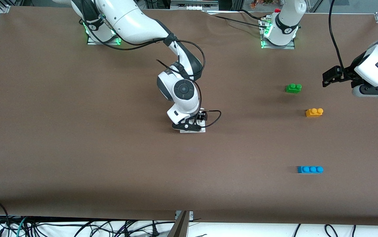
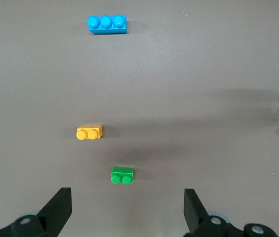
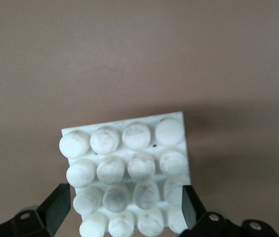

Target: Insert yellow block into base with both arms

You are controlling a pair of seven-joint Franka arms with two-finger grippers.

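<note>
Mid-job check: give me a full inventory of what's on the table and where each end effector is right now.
yellow block: one, yellow-orange, toward the left arm's end of the table, nearer the front camera than the green brick.
green brick: one, green, farther from the camera than the yellow block.
blue brick: one, blue, three studs, nearest the camera.
base: one, white, mid-table, below the right end effector's fingers.
table: one, brown.
right end effector: black, open, above the base, fingers not yet at its sides.
left end effector: black, open, up over the table's left-arm end, holding nothing.
</note>
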